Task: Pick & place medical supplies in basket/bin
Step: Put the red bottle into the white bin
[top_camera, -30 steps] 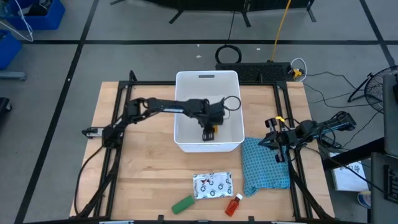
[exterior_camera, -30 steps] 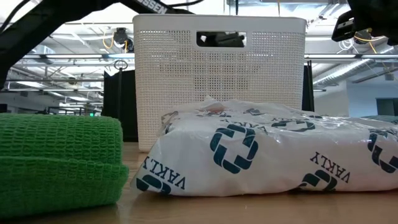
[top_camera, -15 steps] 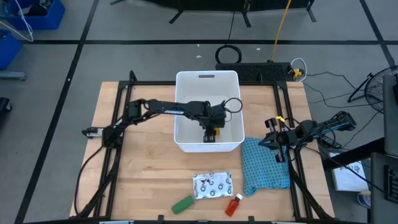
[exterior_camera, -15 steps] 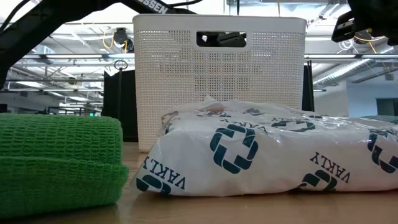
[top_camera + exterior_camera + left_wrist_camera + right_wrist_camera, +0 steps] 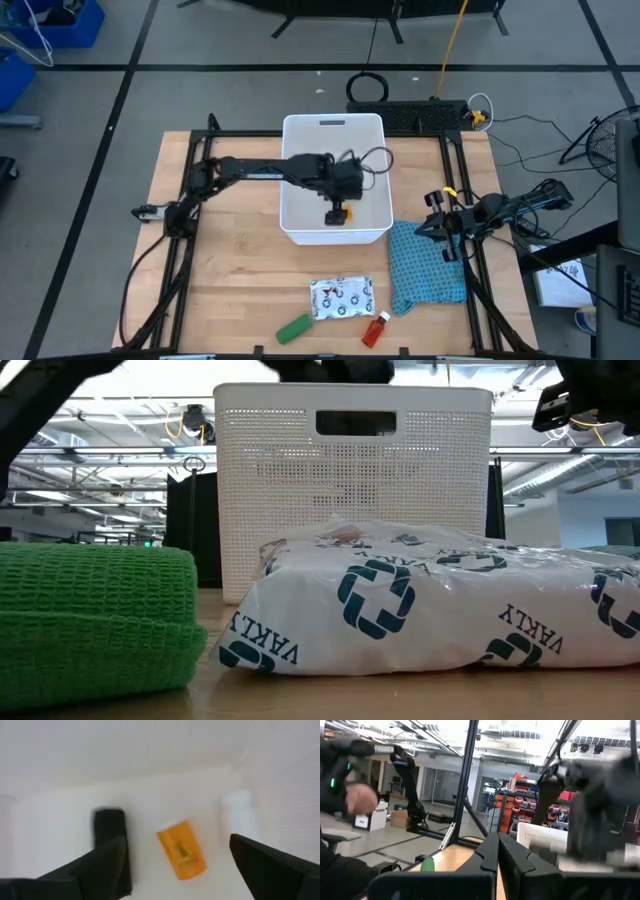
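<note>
The white bin [image 5: 334, 128] stands at the table's far middle. My left gripper [image 5: 340, 192] hovers open over the bin's inside, touching nothing. Below it, an orange bottle [image 5: 181, 849], a black piece [image 5: 109, 824] and a white piece [image 5: 241, 810] lie on the bin's floor. The orange bottle [image 5: 340, 213] lies near the bin's near wall. A white printed pouch [image 5: 342, 297], a green roll [image 5: 294, 327] and a red bottle [image 5: 376, 328] lie on the table near its front edge. My right gripper [image 5: 440, 226] waits shut at the table's right side.
A teal-blue textured cloth [image 5: 428, 265] lies at the right, between the bin and the front edge, under my right arm. In the low view the pouch [image 5: 430, 610] and the green roll [image 5: 95, 615] lie in front of the bin's wall [image 5: 352, 480]. Bare wood shows left of the bin.
My left gripper has gone up inside the bin; in the low view it still shows dark through the handle slot. The orange bottle has been let go from my left gripper onto the bin's floor, near the near wall.
</note>
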You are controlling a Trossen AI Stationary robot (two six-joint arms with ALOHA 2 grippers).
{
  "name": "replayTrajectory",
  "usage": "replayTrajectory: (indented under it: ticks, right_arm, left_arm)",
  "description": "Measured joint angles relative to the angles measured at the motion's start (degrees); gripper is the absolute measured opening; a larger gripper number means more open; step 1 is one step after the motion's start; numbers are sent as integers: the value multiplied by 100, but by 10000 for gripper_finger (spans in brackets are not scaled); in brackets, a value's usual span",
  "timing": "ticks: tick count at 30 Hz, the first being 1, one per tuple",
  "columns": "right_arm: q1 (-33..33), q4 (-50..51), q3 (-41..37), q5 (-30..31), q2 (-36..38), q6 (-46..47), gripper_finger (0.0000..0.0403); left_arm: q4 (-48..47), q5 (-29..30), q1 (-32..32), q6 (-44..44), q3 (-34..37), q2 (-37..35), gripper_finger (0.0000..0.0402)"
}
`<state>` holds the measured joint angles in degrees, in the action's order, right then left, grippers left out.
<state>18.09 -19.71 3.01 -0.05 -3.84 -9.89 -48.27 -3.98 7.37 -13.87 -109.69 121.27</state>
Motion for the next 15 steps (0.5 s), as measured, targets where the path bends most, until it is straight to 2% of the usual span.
replayTrajectory:
  ticks: [4,7,12,15]
  right_arm:
    - [0,-15,0,2,0,0,0]
    - [0,-17,0,14,1,-21,0]
    - [0,-14,0,39,2,-4,0]
    - [2,7,0,43,0,-40,0]
  left_arm:
    - [-643,216,-136,70,-485,-799,363]
    - [-1480,308,-336,-85,-466,-1545,329]
    - [-1679,521,-973,-114,301,-3106,217]
    - [-843,703,-1316,205,1453,-4273,134]
